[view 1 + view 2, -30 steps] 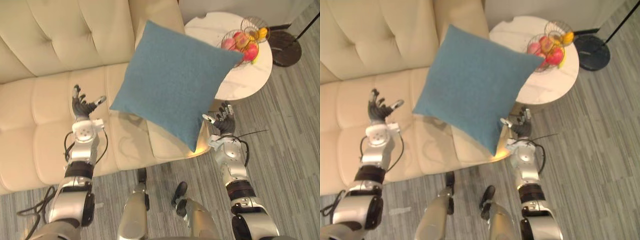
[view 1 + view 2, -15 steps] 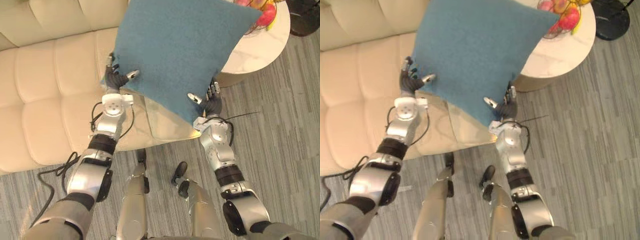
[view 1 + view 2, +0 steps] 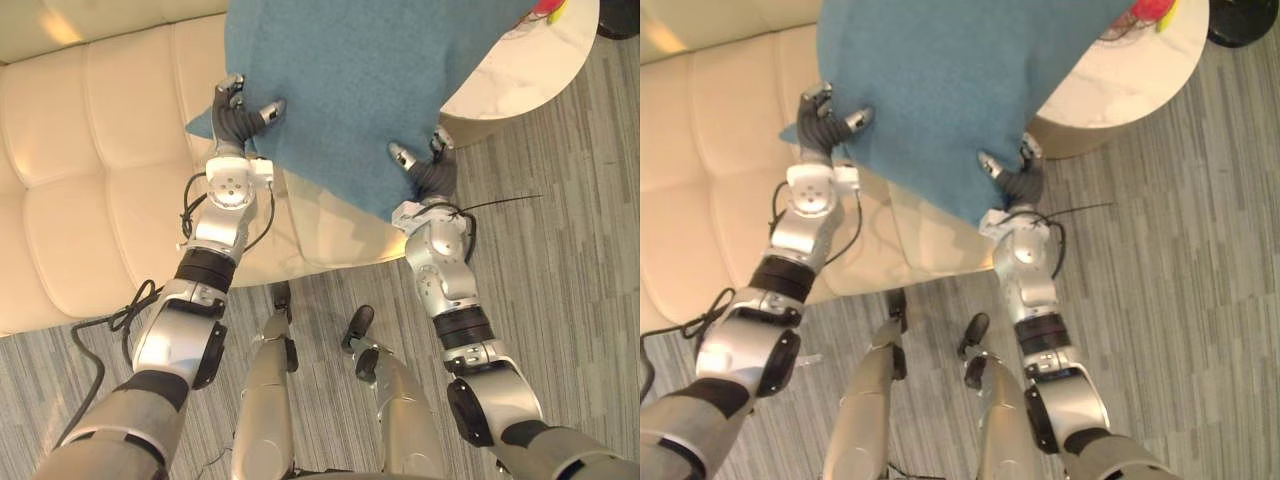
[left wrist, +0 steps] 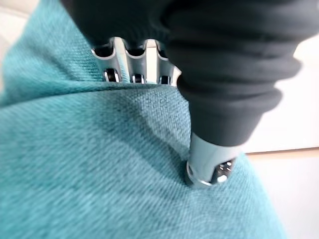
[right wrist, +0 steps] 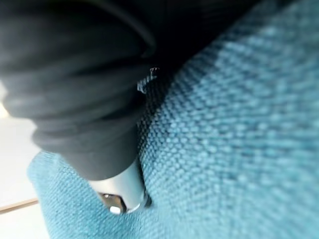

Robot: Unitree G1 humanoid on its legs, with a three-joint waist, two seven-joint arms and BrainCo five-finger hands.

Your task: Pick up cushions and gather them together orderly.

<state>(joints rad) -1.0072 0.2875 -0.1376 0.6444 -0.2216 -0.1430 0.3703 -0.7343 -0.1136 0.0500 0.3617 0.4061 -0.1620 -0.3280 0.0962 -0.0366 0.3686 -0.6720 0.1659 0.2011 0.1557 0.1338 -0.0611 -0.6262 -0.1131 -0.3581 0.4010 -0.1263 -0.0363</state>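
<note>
A large teal-blue cushion (image 3: 360, 80) stands tilted on the cream sofa (image 3: 90, 180), its lower corner pointing toward me. My left hand (image 3: 240, 115) grips the cushion's left corner. In the left wrist view its fingers (image 4: 132, 62) go behind a fold of the cloth (image 4: 99, 164) while the thumb (image 4: 209, 164) presses on the front. My right hand (image 3: 428, 170) holds the lower right edge. Its thumb (image 5: 122, 194) lies on the fabric (image 5: 224, 139) and its fingers are tucked behind the edge.
A round white marble side table (image 3: 530, 60) stands right of the sofa, partly behind the cushion, with fruit (image 3: 1145, 10) at the top edge. Grey striped carpet (image 3: 580, 250) covers the floor in front and to the right.
Both hands have moved from open beside the cushion to its edges and curled onto the cloth. The head camera has tipped, so the whole scene sits higher in view.
</note>
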